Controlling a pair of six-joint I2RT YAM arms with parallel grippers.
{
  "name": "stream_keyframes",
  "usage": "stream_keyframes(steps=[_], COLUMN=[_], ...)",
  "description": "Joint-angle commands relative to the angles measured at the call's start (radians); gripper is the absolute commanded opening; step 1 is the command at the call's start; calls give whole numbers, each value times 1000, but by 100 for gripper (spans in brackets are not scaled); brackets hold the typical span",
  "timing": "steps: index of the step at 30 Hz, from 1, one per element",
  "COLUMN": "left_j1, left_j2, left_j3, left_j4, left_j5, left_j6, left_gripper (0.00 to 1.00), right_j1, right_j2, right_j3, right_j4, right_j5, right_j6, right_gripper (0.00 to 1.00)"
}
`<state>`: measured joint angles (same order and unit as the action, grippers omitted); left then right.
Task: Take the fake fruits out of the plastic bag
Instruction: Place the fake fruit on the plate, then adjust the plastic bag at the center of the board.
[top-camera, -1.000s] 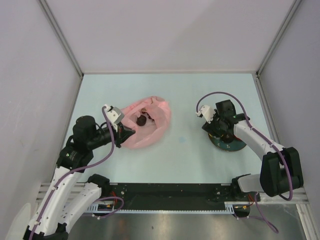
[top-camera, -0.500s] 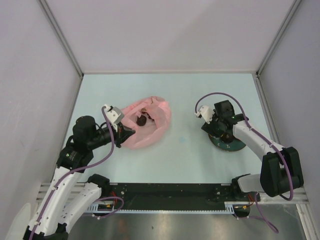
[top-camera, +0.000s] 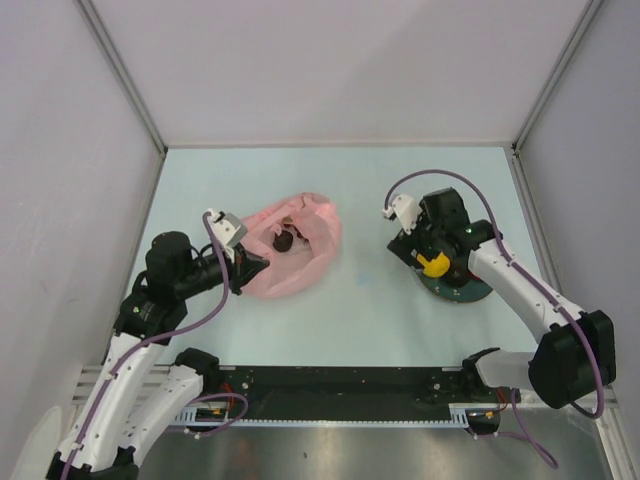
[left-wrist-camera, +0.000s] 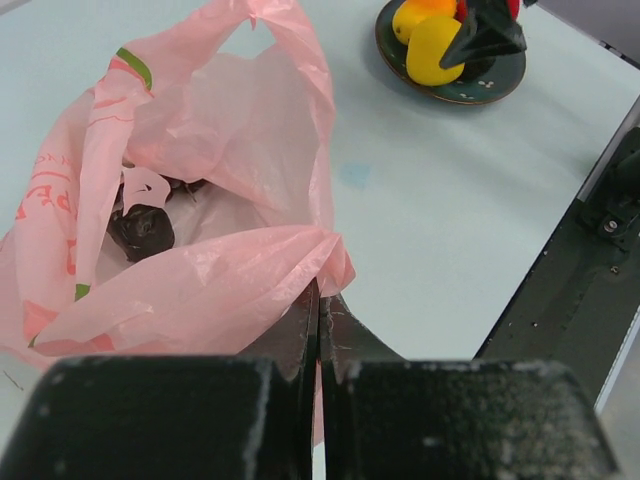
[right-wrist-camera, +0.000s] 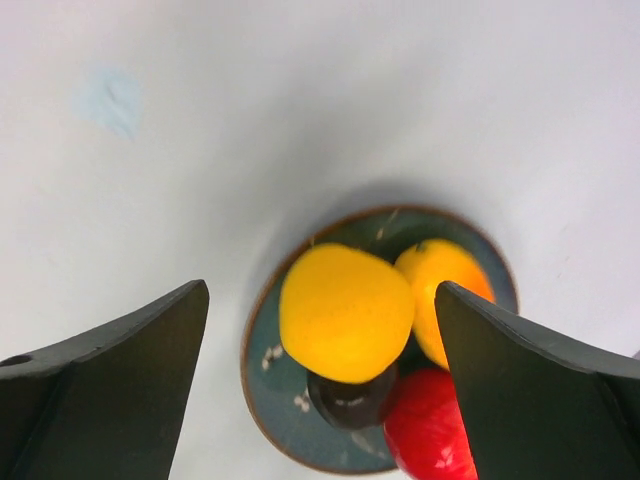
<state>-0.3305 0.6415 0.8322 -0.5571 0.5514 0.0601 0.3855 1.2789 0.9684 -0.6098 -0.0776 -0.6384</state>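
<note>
From above, the left tool (top-camera: 262, 264) is shut on the near-left edge of the pink bag (top-camera: 305, 262), which lies crumpled and open-mouthed on the tabletop (top-camera: 360, 200). A dark fruit sits inside the bag. Well to the right, the right tool (top-camera: 428, 258) hangs over a dark plate (top-camera: 468, 292), with a yellow fruit (top-camera: 432, 264) showing just under it.

The left wrist view shows the tool's two fingers (left-wrist-camera: 300, 335) pressed together with a fold of the bag's pink film pinched between them. The dark fruit lies deep in the bag against its left side. Across the tabletop the plate carries the yellow fruit and an orange fruit (left-wrist-camera: 412, 14), with the right tool's dark tip above them.

In the right wrist view the fingers (right-wrist-camera: 110, 380) stand wide apart, holding nothing, above the plate. On the plate the yellow fruit touches the orange one, a red fruit (right-wrist-camera: 425, 432) lies at the near rim, and a dark round item (right-wrist-camera: 348, 400) that I cannot identify sits partly under the yellow fruit.
</note>
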Motion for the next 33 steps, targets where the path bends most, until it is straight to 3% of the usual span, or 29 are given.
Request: stream_keyframes(steps=[1, 9, 17, 20, 21, 22, 23, 24, 26, 27, 30, 33], left_j1=[25, 47, 51, 51, 51, 50, 51, 51, 51, 53, 57, 58], left_j2=[7, 12, 27, 58, 67, 84, 124, 154, 246, 279, 401, 484], left_j3=[7, 27, 54, 80, 87, 97, 129, 151, 241, 278, 453, 605], left_j4=[17, -4, 14, 39, 60, 71, 86, 118, 170, 186, 229, 241], left_j5=[-8, -8, -10, -16, -18, -18, -18, -30, -59, -80, -93, -70], left_j6=[-12, -14, 4, 43, 52, 67, 73, 81, 86, 93, 101, 87], left_gripper=[0, 0, 0, 0, 0, 0, 0, 0, 0, 0, 0, 0], right_j1=[47, 114, 276, 312, 306, 296, 288, 264, 234, 224, 161, 148], right_j2=[-38, 19, 230, 356, 390, 423, 483, 508, 584, 605, 674, 665], right_j3=[179, 348, 458, 559, 638, 682, 729, 801, 887, 970, 1134, 1188], right_j4=[2, 192, 327, 305, 298, 268, 260, 266, 277, 297, 317, 337], right_j5=[-108, -401, -306, -176, -195, -194, -173, -144, -102, -81, -88, -96], right_j6=[195, 471, 574, 583, 592, 597, 602, 614, 617, 615, 611, 577], right_gripper=[100, 99, 100, 100, 96, 75, 62, 40, 7, 0, 0, 0])
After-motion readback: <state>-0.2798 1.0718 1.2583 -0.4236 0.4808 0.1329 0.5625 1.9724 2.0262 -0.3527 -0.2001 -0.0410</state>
